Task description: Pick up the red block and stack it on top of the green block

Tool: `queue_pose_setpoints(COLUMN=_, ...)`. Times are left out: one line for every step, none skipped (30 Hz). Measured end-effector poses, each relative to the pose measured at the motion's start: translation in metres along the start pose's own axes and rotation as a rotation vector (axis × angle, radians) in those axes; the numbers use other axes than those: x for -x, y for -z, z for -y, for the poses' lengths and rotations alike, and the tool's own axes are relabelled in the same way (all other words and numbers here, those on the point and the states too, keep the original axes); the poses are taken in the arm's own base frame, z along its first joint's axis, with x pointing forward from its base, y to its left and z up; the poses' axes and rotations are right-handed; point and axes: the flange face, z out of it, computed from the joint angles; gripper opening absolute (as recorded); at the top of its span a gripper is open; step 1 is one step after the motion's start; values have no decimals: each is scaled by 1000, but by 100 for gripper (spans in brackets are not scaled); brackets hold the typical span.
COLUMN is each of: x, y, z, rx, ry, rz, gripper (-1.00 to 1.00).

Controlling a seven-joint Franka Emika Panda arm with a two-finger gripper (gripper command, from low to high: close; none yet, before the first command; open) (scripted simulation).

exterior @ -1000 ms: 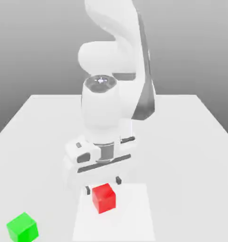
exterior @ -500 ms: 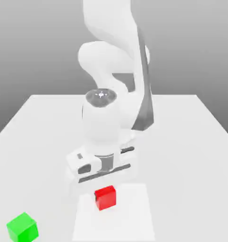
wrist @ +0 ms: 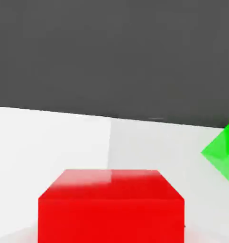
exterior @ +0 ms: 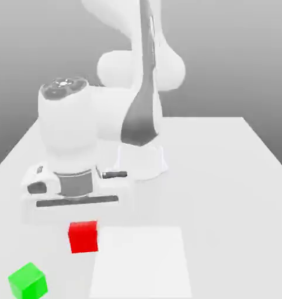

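The red block point(exterior: 83, 236) hangs just under the white hand, at the exterior view's lower left, and my gripper point(exterior: 83, 225) is shut on it. In the hand view the red block point(wrist: 111, 205) sits close to the camera. The green block point(exterior: 27, 281) rests on the table near the front left corner, below and to the left of the red one and apart from it. A corner of the green block point(wrist: 224, 152) shows beside the red one in the hand view.
A brighter white square patch point(exterior: 140, 263) lies on the white table point(exterior: 225, 175), just to the right of the red block. The arm's bulky links stand over the middle and left of the table.
The gripper has closed on the red block and carried it off the white patch toward the exterior view's left, nearer the green block. The arm has swung left with it.
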Motion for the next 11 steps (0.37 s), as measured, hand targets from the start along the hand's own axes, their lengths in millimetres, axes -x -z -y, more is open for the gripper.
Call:
queue_pose_setpoints(x=-16, y=3, z=-8, rx=2, ry=-58, rz=-1, gripper=-100)
queue_pose_setpoints(x=-32, y=5, z=-16, rx=6, ry=-115, rz=-3, gripper=-100)
queue_pose_setpoints(x=-45, y=5, z=-24, rx=10, ry=-164, rz=-4, gripper=-100)
queue_pose_setpoints(x=-53, y=-3, z=-29, rx=12, ry=-189, rz=-6, gripper=-100)
queue_pose_setpoints(x=-57, y=-14, z=-31, rx=13, ry=-201, rz=-6, gripper=-100)
queue_pose_setpoints(x=-58, y=-28, z=-32, rx=14, ry=-207, rz=-7, gripper=-100)
queue_pose_setpoints(x=-59, y=-42, z=-33, rx=14, ry=-210, rz=-7, gripper=-100)
queue_pose_setpoints(x=-59, y=-51, z=-33, rx=15, ry=-211, rz=-7, gripper=100)
queue_pose_setpoints(x=-59, y=-51, z=-33, rx=15, ry=-211, rz=-7, gripper=100)
queue_pose_setpoints(x=-59, y=-51, z=-33, rx=15, ry=-211, rz=-7, gripper=100)
queue_pose_setpoints(x=-59, y=-51, z=-33, rx=15, ry=-211, rz=-7, gripper=100)
